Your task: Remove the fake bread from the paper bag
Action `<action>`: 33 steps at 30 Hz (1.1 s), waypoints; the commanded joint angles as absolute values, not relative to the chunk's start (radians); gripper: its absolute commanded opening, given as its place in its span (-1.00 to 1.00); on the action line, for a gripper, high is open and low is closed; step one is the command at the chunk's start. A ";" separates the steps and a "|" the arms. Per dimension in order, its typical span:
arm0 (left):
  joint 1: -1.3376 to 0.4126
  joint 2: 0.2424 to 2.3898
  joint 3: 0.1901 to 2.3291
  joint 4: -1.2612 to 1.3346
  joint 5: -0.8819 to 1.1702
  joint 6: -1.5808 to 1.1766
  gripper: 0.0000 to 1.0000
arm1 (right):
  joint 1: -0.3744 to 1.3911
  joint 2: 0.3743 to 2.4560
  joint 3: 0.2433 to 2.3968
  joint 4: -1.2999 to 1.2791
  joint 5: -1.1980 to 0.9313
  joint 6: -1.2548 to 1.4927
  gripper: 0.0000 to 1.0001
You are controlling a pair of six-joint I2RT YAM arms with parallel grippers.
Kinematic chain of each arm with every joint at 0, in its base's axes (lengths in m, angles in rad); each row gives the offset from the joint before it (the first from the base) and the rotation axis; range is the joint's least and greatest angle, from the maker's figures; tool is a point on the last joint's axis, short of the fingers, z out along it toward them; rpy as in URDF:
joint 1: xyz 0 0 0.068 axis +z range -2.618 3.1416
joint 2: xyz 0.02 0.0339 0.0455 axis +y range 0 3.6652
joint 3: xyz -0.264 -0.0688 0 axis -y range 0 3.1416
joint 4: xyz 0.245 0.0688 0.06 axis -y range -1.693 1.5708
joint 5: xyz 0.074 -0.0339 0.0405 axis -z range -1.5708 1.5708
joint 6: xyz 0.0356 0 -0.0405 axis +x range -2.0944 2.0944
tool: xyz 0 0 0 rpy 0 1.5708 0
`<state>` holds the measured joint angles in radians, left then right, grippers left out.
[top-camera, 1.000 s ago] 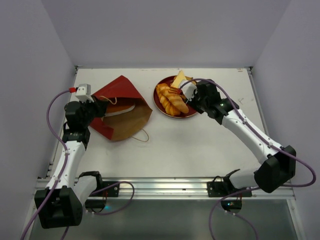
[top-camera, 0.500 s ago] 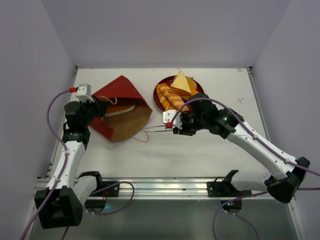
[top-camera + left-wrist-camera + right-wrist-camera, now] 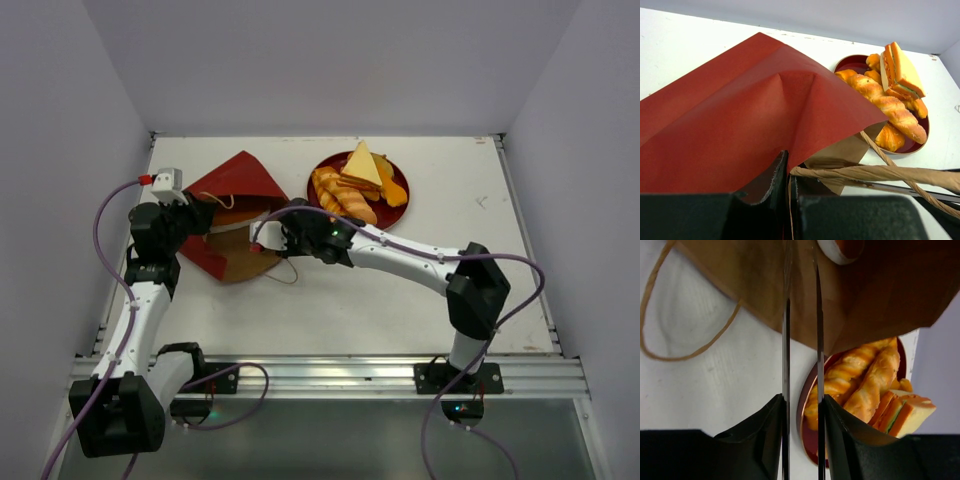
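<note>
The dark red paper bag (image 3: 235,185) lies on its side at the left, its mouth facing right, with the brown inside showing. My left gripper (image 3: 197,216) is shut on the bag's upper edge (image 3: 785,165) and holds the mouth up. My right gripper (image 3: 262,236) is at the mouth, and its thin fingers (image 3: 786,315) are slightly apart with nothing between them, reaching over the kraft paper (image 3: 765,295). A piece of fake bread with a white edge (image 3: 840,250) lies inside the bag. Two braided loaves (image 3: 340,197), a sandwich wedge (image 3: 362,165) and rolls sit on the plate.
The round dark red plate (image 3: 322,165) stands right of the bag and also shows in the left wrist view (image 3: 852,62). A cord handle (image 3: 285,272) loops onto the table in front of the bag. The right arm stretches across the middle of the table.
My right gripper left the plate and swung left across the table to the bag's mouth. The sandwich wedge now lies on the plate. The left gripper has not moved.
</note>
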<state>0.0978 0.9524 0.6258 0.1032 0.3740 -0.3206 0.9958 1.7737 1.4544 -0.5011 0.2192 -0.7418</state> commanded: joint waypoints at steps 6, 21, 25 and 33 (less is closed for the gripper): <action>0.103 0.940 0.629 0.120 0.385 -0.308 -0.81 | 1.055 1.925 1.575 -0.284 0.428 -0.821 -0.17; 0.103 0.937 0.629 0.120 0.393 -0.313 -0.81 | 1.078 2.019 1.585 -0.204 0.518 -0.894 -0.09; 0.104 0.936 0.626 0.120 0.393 -0.313 -0.81 | 1.080 2.040 1.580 -0.164 0.548 -0.922 -0.09; 0.103 0.936 0.626 0.120 0.391 -0.314 -0.81 | 1.080 2.095 1.605 -0.182 0.561 -0.931 -0.14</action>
